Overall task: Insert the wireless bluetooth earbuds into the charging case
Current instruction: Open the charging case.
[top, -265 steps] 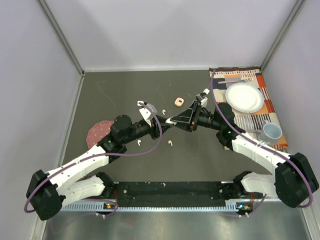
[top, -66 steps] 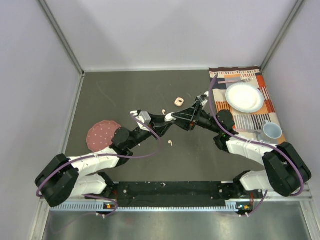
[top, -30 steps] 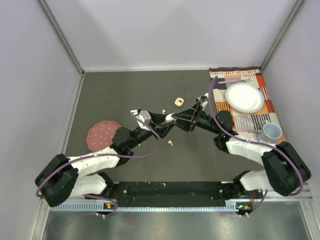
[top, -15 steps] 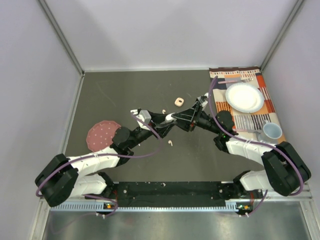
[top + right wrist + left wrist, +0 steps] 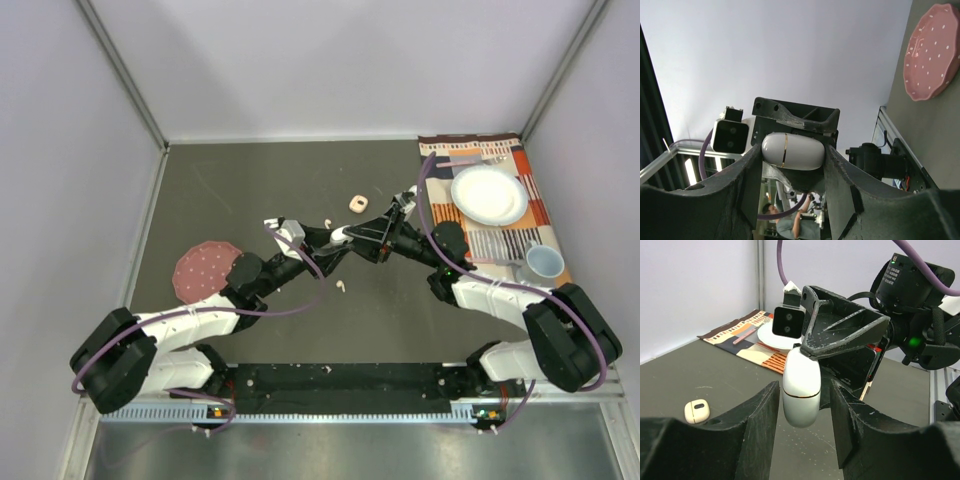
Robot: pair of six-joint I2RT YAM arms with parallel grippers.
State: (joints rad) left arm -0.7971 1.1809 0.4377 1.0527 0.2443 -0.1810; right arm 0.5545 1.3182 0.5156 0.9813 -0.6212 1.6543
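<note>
Left wrist view: right claw point(image 5: 806, 349) clenches the shut white case point(image 5: 801, 382) in mid-air. The left claw point(image 5: 804, 397), already there, straddles it ungripped. Two earbuds wait on the bench point(image 5: 220, 190); lid-opening likely follows.

We see a grey table point(image 5: 230, 190) bearing a pink dotted plate point(image 5: 200, 268), a patterned placemat point(image 5: 538, 205), a peach case point(image 5: 356, 204) and two loose earbuds point(image 5: 343, 286).
</note>
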